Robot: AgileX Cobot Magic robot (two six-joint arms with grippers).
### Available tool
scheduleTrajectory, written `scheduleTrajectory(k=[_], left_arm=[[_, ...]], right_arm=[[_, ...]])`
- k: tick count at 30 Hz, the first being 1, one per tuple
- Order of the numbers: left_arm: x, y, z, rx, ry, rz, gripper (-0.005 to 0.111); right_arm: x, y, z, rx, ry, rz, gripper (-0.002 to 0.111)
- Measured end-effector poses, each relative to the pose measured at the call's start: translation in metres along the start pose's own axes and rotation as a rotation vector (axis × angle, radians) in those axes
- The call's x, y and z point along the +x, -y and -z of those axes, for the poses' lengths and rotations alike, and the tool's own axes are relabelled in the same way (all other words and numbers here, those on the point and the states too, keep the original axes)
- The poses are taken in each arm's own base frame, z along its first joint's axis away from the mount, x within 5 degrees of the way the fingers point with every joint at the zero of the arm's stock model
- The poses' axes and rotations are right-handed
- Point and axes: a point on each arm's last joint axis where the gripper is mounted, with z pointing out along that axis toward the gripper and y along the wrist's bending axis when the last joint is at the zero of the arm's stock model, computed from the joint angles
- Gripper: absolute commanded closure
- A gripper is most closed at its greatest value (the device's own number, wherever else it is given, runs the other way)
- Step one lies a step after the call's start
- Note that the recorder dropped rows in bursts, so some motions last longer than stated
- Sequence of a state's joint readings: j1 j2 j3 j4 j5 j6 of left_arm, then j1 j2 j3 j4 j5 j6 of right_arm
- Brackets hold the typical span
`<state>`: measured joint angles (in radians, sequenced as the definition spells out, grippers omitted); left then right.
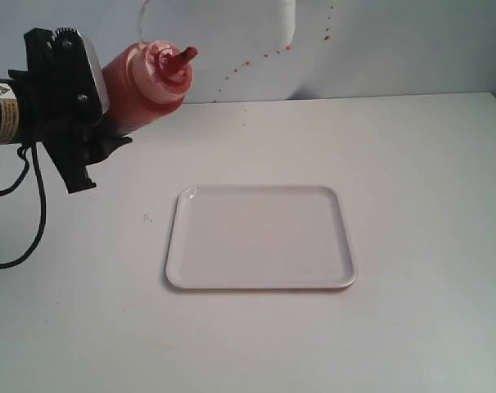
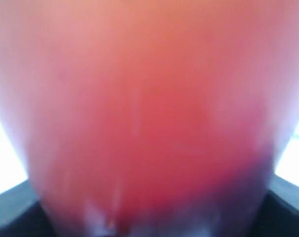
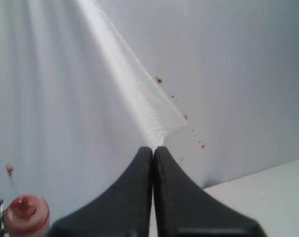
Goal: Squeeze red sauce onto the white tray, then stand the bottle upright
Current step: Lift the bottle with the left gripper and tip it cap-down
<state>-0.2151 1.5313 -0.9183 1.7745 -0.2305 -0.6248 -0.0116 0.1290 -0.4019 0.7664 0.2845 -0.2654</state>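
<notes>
Translucent plastic, dark red within, the bottle [image 1: 146,82] was held in the air above the far left part of the desk [image 1: 412,164], tilted with its red-stained conical nozzle pointing up and to the right. The left hand [image 1: 99,110] was clamped around its lower body, which filled the left wrist view as a red blur. The white tray [image 1: 260,282] lay flat on the desk, well apart from it. The right hand [image 3: 153,153] had its 2 fingers pressed together on nothing.

Black left arm [image 1: 6,110], warning label [image 1: 0,91], looping cable [image 1: 37,205], black right gripper [image 3: 153,150]
</notes>
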Motion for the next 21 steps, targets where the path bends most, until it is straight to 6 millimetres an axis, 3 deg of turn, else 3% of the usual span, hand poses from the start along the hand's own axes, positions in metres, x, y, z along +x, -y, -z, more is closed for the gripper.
scheduleTrajectory(k=[6,12,16,21], left_arm=[[-0.014,0.004,-0.004,-0.064,-0.087,-0.218,0.107],[-0.037,0.010,-0.006,-0.085,-0.089,-0.353,0.107],[-0.049,0.015,-0.006,-0.105,-0.111,-0.466,0.107],[-0.051,0.015,-0.006,-0.123,-0.156,-0.577,0.107]], right_arm=[[-0.040,-0.033,-0.051,-0.162,-0.259,0.200,0.108],[-0.060,-0.042,-0.142,-0.299,-0.543,0.203,0.108],[-0.043,-0.029,-0.207,-0.398,-0.795,0.132,0.108],[-0.007,-0.009,-0.262,-0.500,-1.005,-0.023,0.108]])
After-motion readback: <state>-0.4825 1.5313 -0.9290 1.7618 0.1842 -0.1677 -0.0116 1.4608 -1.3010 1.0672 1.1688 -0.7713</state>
